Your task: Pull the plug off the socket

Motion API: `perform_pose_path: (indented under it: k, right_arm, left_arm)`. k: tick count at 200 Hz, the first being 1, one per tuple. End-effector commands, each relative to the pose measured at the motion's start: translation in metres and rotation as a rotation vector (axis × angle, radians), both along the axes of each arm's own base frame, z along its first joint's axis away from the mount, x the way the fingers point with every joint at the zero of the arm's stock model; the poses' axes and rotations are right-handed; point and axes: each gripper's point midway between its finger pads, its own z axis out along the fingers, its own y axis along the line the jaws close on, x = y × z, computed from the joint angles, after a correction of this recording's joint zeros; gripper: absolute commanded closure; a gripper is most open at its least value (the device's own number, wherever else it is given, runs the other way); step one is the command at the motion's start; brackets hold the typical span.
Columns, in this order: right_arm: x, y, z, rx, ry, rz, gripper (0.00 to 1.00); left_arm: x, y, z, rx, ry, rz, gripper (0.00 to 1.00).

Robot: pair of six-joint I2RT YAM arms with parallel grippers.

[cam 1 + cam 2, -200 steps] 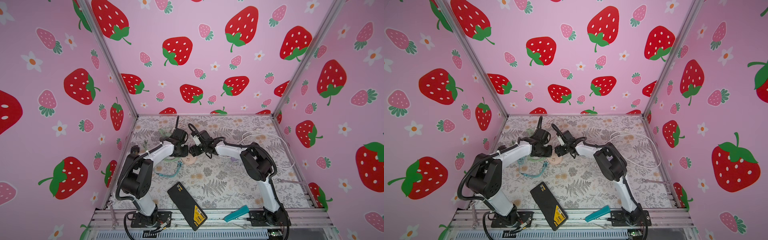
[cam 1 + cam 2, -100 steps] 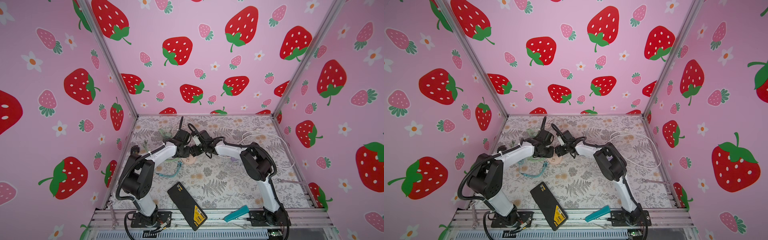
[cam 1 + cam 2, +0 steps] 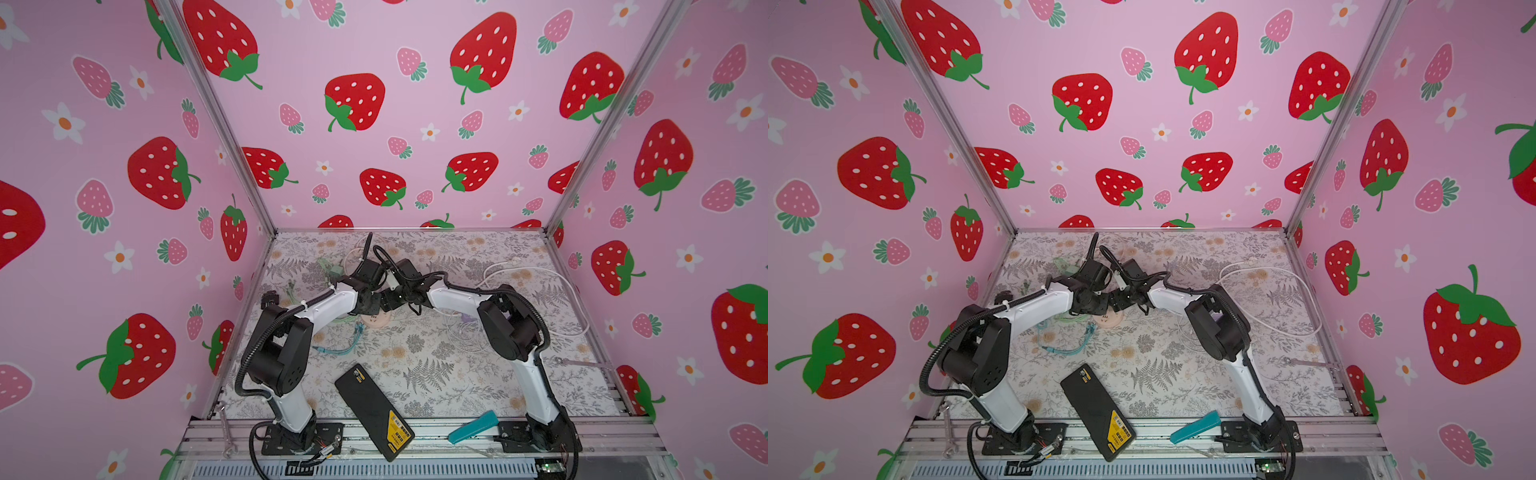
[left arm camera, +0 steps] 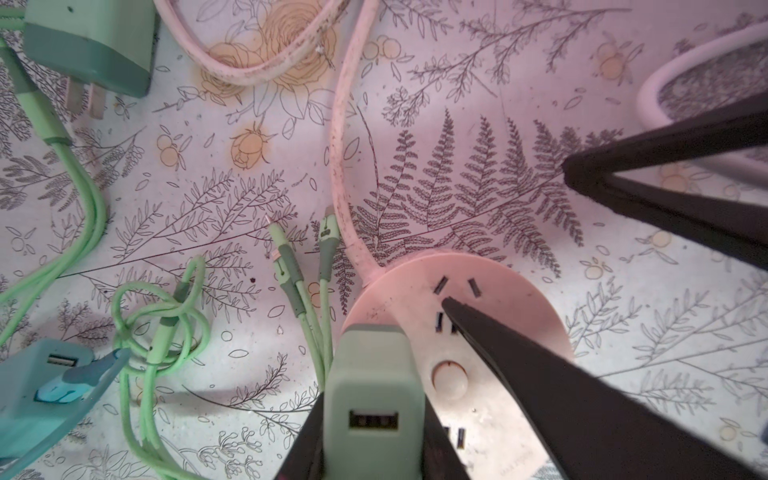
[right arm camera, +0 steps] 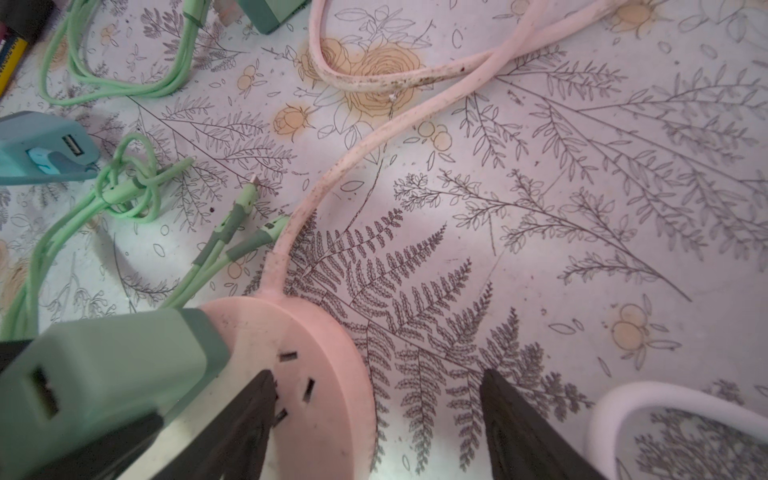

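Plug (image 4: 374, 374) upright in pink socket (image 4: 519, 299), in grip of left tool (image 4: 374, 409)

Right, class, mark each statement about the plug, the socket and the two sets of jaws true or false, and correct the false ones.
1. The left jaws are shut on the green plug. True.
2. The socket is blue. False: it is pink.
3. One finger of the right jaws has its tip on the socket's top. True.
4. The socket's cord is green. False: it is pink.
5. A spare plug lies loose, prongs bare. True.
6. The right jaws are shut. False: they stand open, with the other finger off the socket.
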Motion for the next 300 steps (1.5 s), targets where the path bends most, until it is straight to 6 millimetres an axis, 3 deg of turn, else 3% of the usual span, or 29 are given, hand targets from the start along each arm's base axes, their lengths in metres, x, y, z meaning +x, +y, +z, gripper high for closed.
perform_pose_path:
  k: [1, 73, 115, 175, 223, 300]
  right_arm:
    - [-0.053, -0.103, -0.131, -0.501, 0.211, -0.009, 0.21]
    - [-0.053, -0.106, -0.134, -0.520, 0.208, -0.012, 0.21]
    - [-0.052, -0.108, -0.135, -0.529, 0.205, -0.015, 0.21]
    - [-0.052, -0.110, -0.140, -0.544, 0.205, -0.011, 0.21]
    - [-0.052, -0.111, -0.144, -0.555, 0.206, -0.011, 0.21]
    - [-0.053, -0.112, -0.148, -0.570, 0.206, -0.007, 0.22]
  left_arm:
    - [0.018, 0.009, 0.020, -0.034, -0.055, 0.068, 0.92]
    - [0.021, 0.015, 0.022, -0.212, -0.046, 0.124, 0.91]
    - [0.020, 0.017, 0.023, -0.227, -0.050, 0.120, 0.91]
    - [0.015, 0.030, 0.037, -0.092, -0.108, 0.080, 0.91]
    - [0.014, 0.030, 0.032, -0.008, -0.106, 0.053, 0.91]
    - [0.025, 0.021, 0.043, 0.138, -0.151, 0.001, 0.90]
